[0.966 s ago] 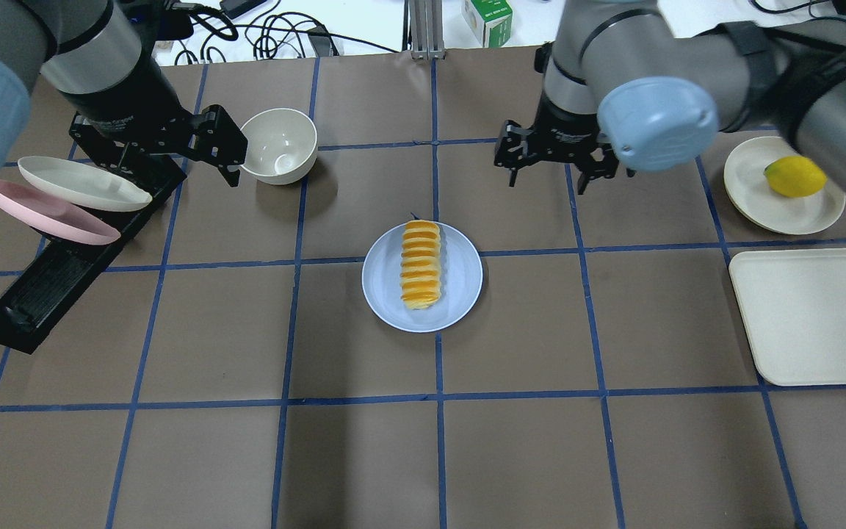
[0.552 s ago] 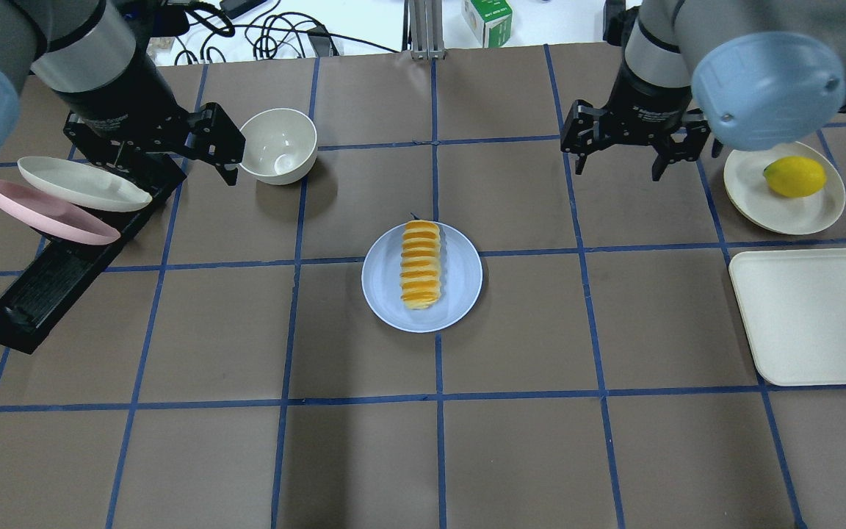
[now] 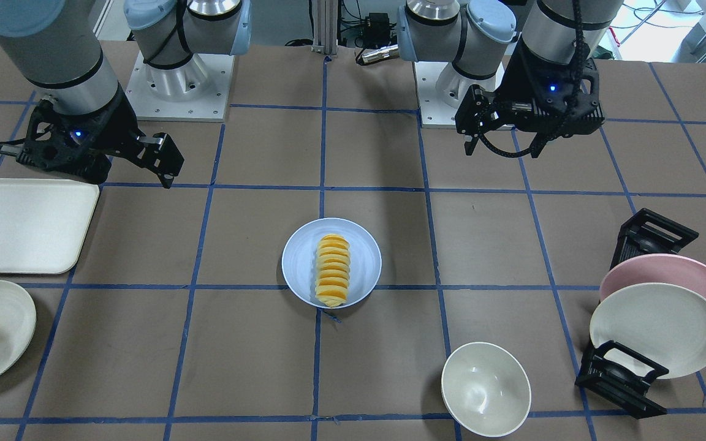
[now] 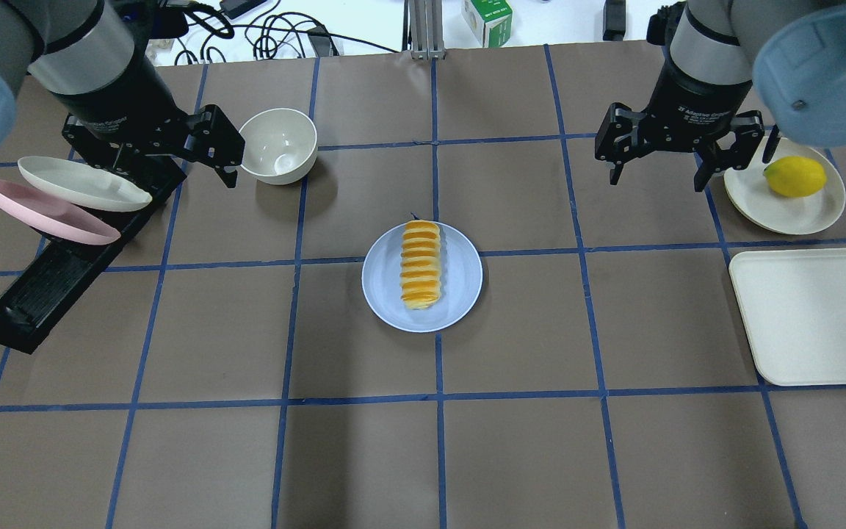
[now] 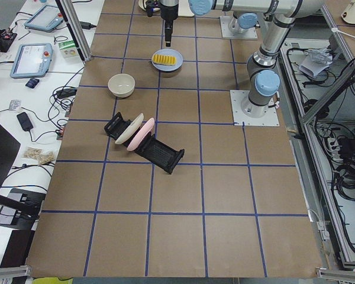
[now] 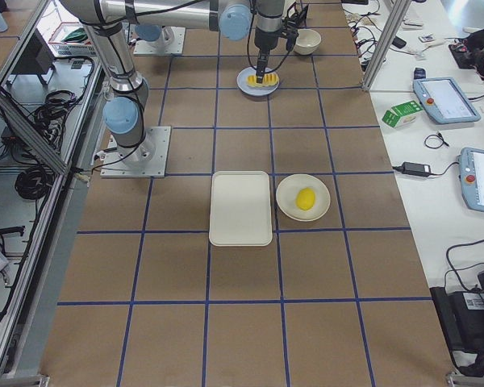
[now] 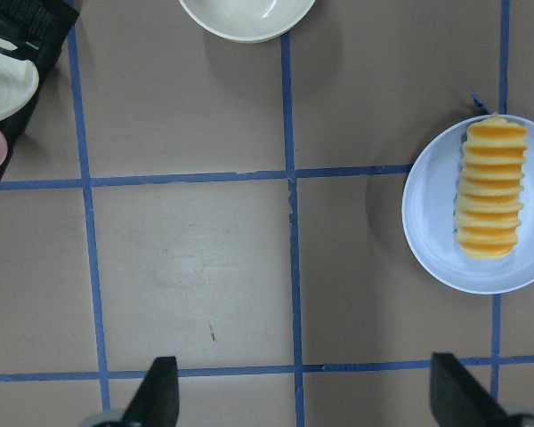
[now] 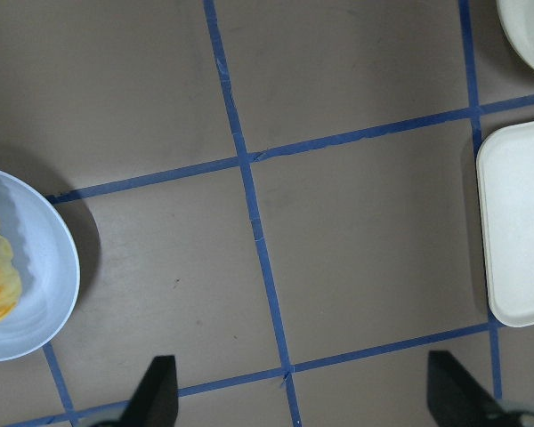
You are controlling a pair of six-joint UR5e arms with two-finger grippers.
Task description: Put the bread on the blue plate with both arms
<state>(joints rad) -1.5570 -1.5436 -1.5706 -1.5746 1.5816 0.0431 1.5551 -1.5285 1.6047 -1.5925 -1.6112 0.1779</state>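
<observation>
Bread (image 4: pixel 421 264): you see it lying on the blue plate (image 4: pixel 461 288), middle of the desk (image 4: pixel 320 455).
Left end effector (image 7: pixel 307 398): fingers apart, empty, near white bowl (image 4: pixel 278 143).
Right end effector (image 4: pixel 656 178): fingers apart, empty.

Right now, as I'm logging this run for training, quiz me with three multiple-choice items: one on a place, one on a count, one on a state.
1. Where does the bread lie?
A. on the blue plate
B. beside it
C. under it

2. How many plates sit in the black rack?
A. one
B. two
C. four

3. The left gripper and right gripper are:
A. both open and empty
B. both shut on the bread
C. one open, one shut

Answers:
1 A, the loaf lies lengthwise inside the plate's rim.
2 B, only a pink plate and a white plate lean there.
3 A, each wrist view shows fingers wide apart with nothing between them.
</observation>
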